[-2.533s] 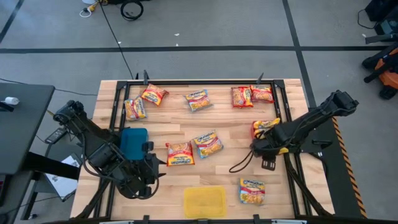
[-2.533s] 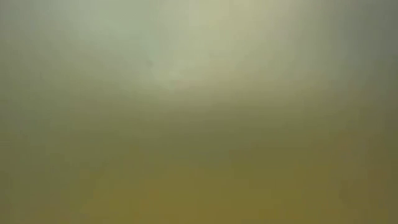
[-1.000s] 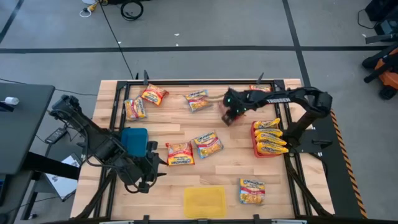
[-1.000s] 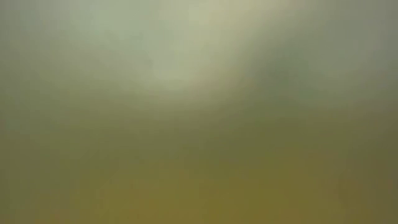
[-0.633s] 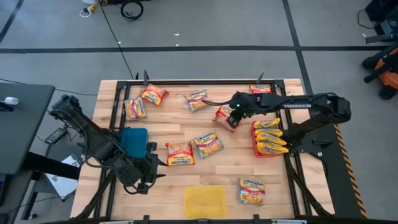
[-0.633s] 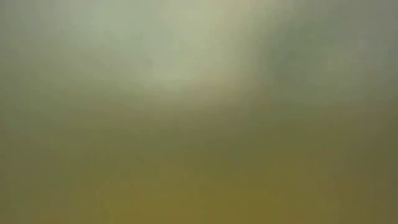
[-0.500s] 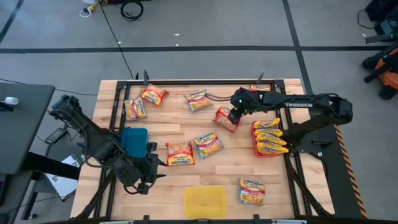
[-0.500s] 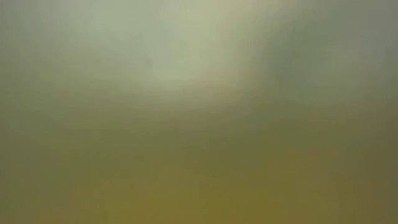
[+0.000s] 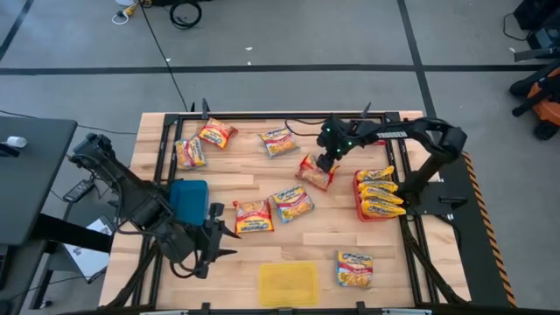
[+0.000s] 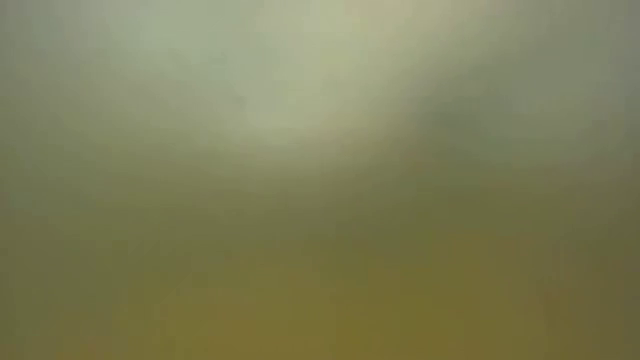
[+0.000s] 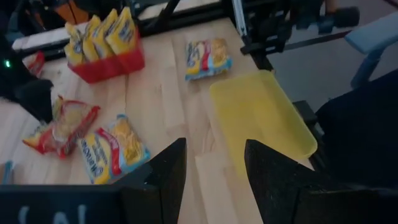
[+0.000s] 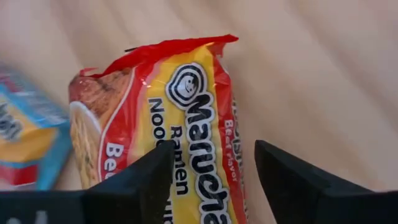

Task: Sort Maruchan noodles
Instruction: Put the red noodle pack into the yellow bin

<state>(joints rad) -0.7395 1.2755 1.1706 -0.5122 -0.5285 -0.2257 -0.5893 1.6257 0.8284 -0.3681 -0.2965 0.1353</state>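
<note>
We see the left tool (image 9: pixel 220 238) near the blue tray (image 9: pixel 188 199), fingers apart, empty | red tray (image 9: pixel 378 213) well beyond it, holding yellow packets (image 9: pixel 380 191) | right tool (image 9: pixel 325 163) over red noodle packet (image 9: pixel 315 171) beside red tray, fingers apart, packet flat on counter (image 9: pixel 262 262)

past the open left gripper (image 11: pixel 214 180) lie a yellow tray (image 11: pixel 261 121), scattered noodle packets (image 11: pixel 208 57) and a red tray (image 11: pixel 109 65).

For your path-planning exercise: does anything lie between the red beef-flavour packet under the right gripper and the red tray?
Nothing visible does. The red packet lies on bare wood just below the open right gripper, with a clear strip of table between it and the red tray.
</note>
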